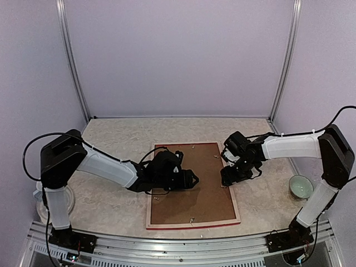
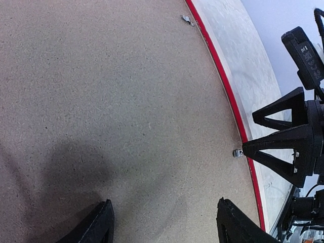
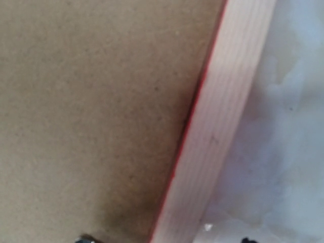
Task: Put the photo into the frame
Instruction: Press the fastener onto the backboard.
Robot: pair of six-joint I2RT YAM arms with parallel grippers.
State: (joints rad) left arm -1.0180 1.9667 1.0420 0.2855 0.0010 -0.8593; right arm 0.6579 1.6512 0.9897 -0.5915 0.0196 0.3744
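frame (image 1: 192, 225): back up on counter (image 1: 111, 139) | left gripper (image 2: 164, 223): over its middle, spread, empty | right gripper (image 1: 228, 179): at right bar, spread, empty

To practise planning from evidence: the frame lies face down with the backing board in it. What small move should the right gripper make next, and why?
Probably press the metal tab inward over the backing board: the board fills the frame, and the right gripper, jaws open, has one fingertip beside that tab at the frame's edge.
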